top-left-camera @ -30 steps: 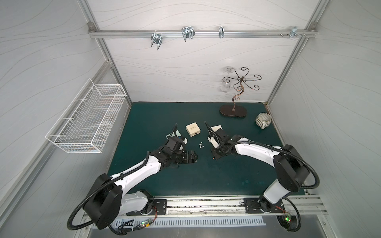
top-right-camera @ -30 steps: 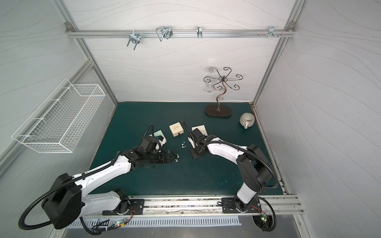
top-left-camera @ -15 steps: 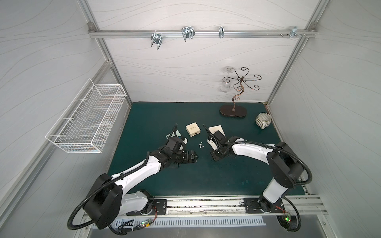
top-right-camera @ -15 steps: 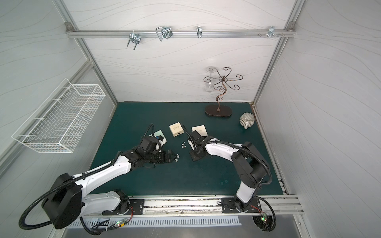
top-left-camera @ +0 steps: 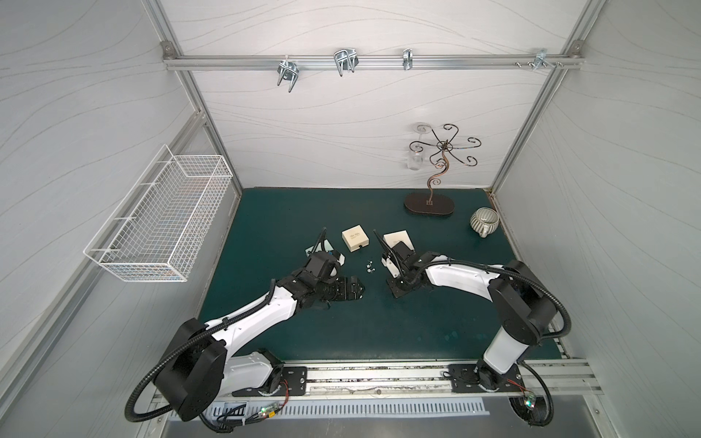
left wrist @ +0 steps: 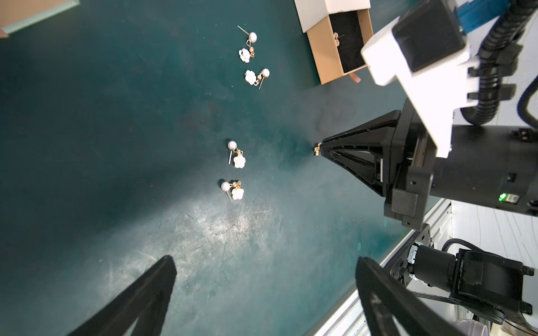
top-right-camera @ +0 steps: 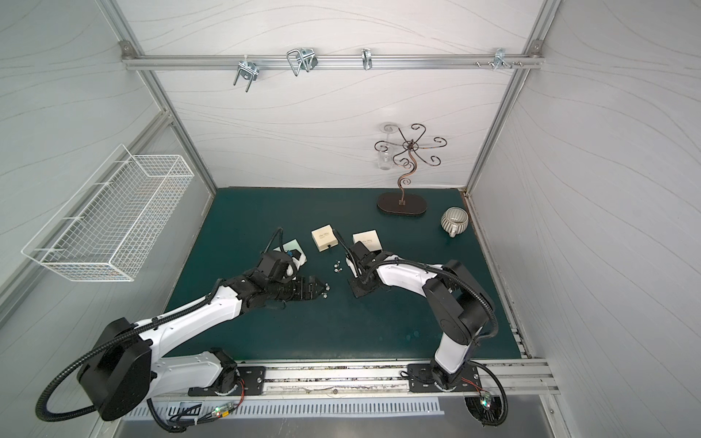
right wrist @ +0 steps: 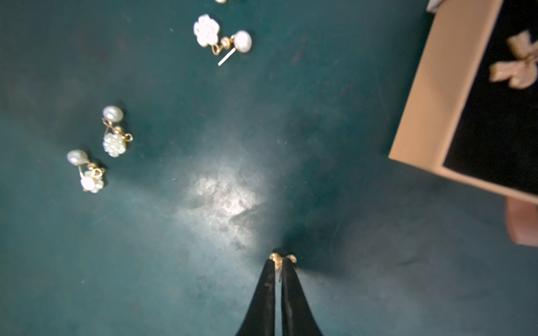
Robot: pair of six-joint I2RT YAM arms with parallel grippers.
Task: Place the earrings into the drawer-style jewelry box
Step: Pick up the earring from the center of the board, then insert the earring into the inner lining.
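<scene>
Right fingers (right wrist: 263, 293) are clamped on a gold earring (right wrist: 281, 259) near the open drawer (right wrist: 431, 101); left fingers (left wrist: 139, 302) stand apart, empty. One gold bow earring (right wrist: 518, 62) lies in the drawer, four pearl earrings (left wrist: 239, 160) lie on the counter (right wrist: 145, 261), yet to go

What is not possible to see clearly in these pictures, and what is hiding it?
- Right wrist view: the shut jaws of the right gripper cover most of the gold earring; its shape is unclear.
- Right wrist view: the drawer is cut off by the edge; the bow earring inside is blurred.
- Both top views: the pearl earrings are too small for detail.
- Both top views: the left arm hides most of the left box.
</scene>
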